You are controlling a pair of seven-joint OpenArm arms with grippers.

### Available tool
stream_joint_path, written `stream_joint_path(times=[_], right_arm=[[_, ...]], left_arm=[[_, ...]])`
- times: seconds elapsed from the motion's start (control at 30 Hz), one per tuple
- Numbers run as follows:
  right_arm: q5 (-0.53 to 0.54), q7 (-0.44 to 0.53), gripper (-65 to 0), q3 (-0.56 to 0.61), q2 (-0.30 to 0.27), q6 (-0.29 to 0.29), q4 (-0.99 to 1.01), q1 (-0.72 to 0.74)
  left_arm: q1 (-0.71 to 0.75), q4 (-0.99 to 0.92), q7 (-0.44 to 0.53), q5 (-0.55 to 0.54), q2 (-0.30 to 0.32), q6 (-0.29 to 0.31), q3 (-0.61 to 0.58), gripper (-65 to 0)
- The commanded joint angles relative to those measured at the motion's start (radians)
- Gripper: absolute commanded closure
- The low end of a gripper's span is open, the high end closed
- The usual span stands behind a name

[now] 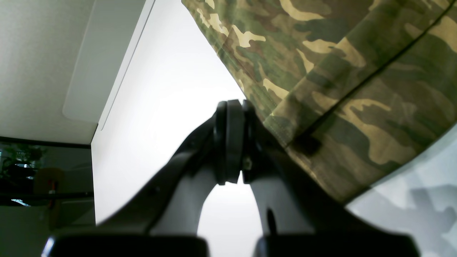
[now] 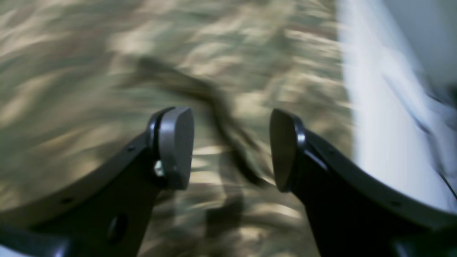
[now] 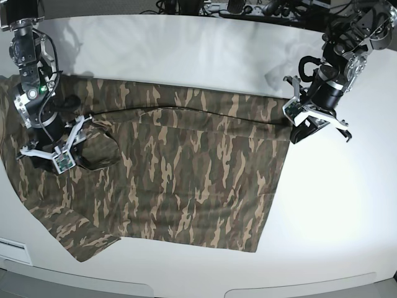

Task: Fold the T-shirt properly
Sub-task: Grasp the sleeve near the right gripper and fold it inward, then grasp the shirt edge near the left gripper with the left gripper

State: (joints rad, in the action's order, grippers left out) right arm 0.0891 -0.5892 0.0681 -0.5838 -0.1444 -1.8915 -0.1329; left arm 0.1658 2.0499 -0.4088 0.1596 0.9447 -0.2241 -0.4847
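The camouflage T-shirt (image 3: 186, 167) lies spread across the white table, reaching from the left edge to right of centre. My left gripper (image 3: 299, 127) is at the shirt's far right corner. In the left wrist view it (image 1: 234, 117) is shut and empty, above the shirt's hemmed edge (image 1: 339, 71). My right gripper (image 3: 59, 146) is over the shirt's left part, beside a dark rounded fold. In the right wrist view it (image 2: 232, 150) is open and empty just above the blurred cloth (image 2: 89, 64).
Bare white table (image 3: 335, 205) lies right of and behind the shirt. Cables and gear (image 3: 248, 7) line the back edge. A white label (image 3: 12, 251) is at the front left. The table edge (image 1: 107, 92) shows in the left wrist view.
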Motion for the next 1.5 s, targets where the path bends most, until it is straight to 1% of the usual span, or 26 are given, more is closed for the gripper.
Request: stream_joint_path(times=[0.0, 0.03, 0.07, 0.1, 0.13, 0.17, 0.23, 0.27, 0.3, 0.33, 0.4, 0.43, 0.5, 0.53, 0.6, 0.67, 0.7, 0.73, 0.8, 0.87, 0.97, 1.07, 1.13, 1.27, 1.37, 1.47], right_arm=[[-0.032, 0.007, -35.9, -0.011, -0.018, 0.073, -0.015, 0.03], [-0.052, -0.013, -34.8, -0.011, -0.018, 0.131, -0.015, 0.039], [-0.067, -0.034, -32.2, -0.011, -0.018, 0.17, -0.015, 0.046], [-0.067, -0.058, -28.9, -0.011, -0.018, 0.187, -0.015, 0.05], [-0.063, -0.079, -25.9, -0.011, -0.018, 0.184, -0.015, 0.05], [-0.055, -0.097, -24.1, -0.011, -0.017, 0.159, -0.015, 0.049], [-0.021, -0.135, -21.7, -0.011, -0.017, 0.071, -0.015, 0.044], [-0.007, -0.151, -16.3, -0.011, -0.017, 0.035, -0.015, 0.042], [-0.003, -0.17, -8.4, -0.011, -0.016, 0.019, -0.015, 0.042], [-0.003, -0.184, -0.8, -0.011, -0.016, 0.022, -0.015, 0.042], [-0.02, -0.191, 0.0, -0.011, -0.017, 0.066, -0.015, 0.042], [-0.033, -0.19, 0.0, -0.011, -0.018, 0.09, -0.015, 0.042], [-0.064, -0.193, 0.0, -0.011, -0.017, 0.114, -0.019, 0.042], [-0.068, -0.203, 0.0, -0.011, -0.017, 0.116, -0.022, 0.041], [-0.058, -0.235, 0.0, -0.011, -0.017, 0.103, -0.026, 0.041], [-0.025, -0.267, 0.0, -0.011, -0.017, 0.081, -0.027, 0.04], [-0.005, -0.281, 0.0, -0.016, -0.017, 0.079, -0.027, 0.033], [0.021, -0.288, 0.0, -0.024, -0.017, 0.07, -0.027, 0.024], [0.078, -0.3, 0.0, -0.057, -0.016, 0.056, -0.027, -0.002], [0.15, -0.307, 0.0, -0.113, -0.016, 0.042, -0.027, -0.025], [0.285, -0.315, 0.0, -0.236, -0.016, -0.013, -0.028, -0.063], [0.409, -0.34, 0.0, -0.374, -0.015, -0.093, -0.028, -0.099], [0.459, -0.36, 0.0, -0.443, -0.015, -0.127, -0.027, -0.115], [0.472, -0.381, 0.0, -0.494, -0.018, -0.168, 0.006, -0.122], [0.473, -0.382, 0.0, -0.492, -0.018, -0.173, 0.078, -0.108], [0.474, -0.431, 0.0, -0.487, -0.018, -0.188, 0.196, -0.059]], left_arm=[[-0.011, 0.018, 0.019, 0.011, 0.017, -0.012, 0.008, 0.0], [-0.011, 0.018, 0.017, 0.011, 0.017, -0.012, 0.008, 0.0], [-0.011, 0.018, 0.016, 0.011, 0.017, -0.012, 0.008, 0.0], [-0.011, 0.018, 0.016, 0.011, 0.017, -0.012, 0.008, 0.0], [-0.011, 0.018, 0.016, 0.011, 0.017, -0.012, 0.008, 0.0], [-0.011, 0.018, 0.016, 0.011, 0.017, -0.012, 0.008, 0.0], [-0.011, 0.018, 0.017, 0.011, 0.017, -0.012, 0.008, 0.0], [-0.011, 0.018, 0.017, 0.011, 0.017, -0.012, 0.008, 0.0], [-0.011, 0.018, 0.017, 0.011, 0.017, -0.012, 0.008, 0.0], [-0.011, 0.019, 0.021, 0.011, 0.017, -0.012, 0.008, 0.0], [-0.011, 0.022, 0.016, 0.029, 0.017, -0.021, 0.008, 0.0], [-0.01, 0.024, 0.008, 0.05, 0.017, -0.047, 0.008, 0.0], [-0.002, 0.025, -0.009, 0.1, 0.02, -0.105, 0.008, 0.0], [0.004, 0.025, -0.011, 0.13, 0.024, -0.127, 0.008, 0.0], [0.009, 0.025, -0.011, 0.164, 0.025, -0.148, 0.008, 0.0], [0.004, 0.029, -0.009, 0.165, 0.025, -0.142, 0.008, 0.0], [-0.001, 0.036, -0.01, 0.164, 0.025, -0.127, 0.008, 0.0], [-0.003, 0.043, -0.01, 0.166, 0.026, -0.1, 0.008, 0.0], [-0.022, 0.055, -0.011, 0.126, 0.027, -0.008, 0.008, 0.0], [-0.064, 0.057, -0.019, 0.013, 0.027, 0.103, 0.008, 0.0], [-0.145, 0.056, -0.059, -0.166, 0.025, 0.26, 0.008, 0.0], [-0.217, 0.056, -0.07, -0.259, 0.025, 0.352, 0.008, 0.0], [-0.256, 0.05, -0.071, -0.311, 0.024, 0.4, 0.008, 0.0], [-0.352, -0.036, -0.083, -0.438, 0.004, 0.518, 0.008, 0.0], [-0.415, -0.13, -0.138, -0.542, -0.032, 0.597, 0.008, 0.0], [-0.463, -0.223, -0.226, -0.637, -0.072, 0.711, 0.008, 0.0]])
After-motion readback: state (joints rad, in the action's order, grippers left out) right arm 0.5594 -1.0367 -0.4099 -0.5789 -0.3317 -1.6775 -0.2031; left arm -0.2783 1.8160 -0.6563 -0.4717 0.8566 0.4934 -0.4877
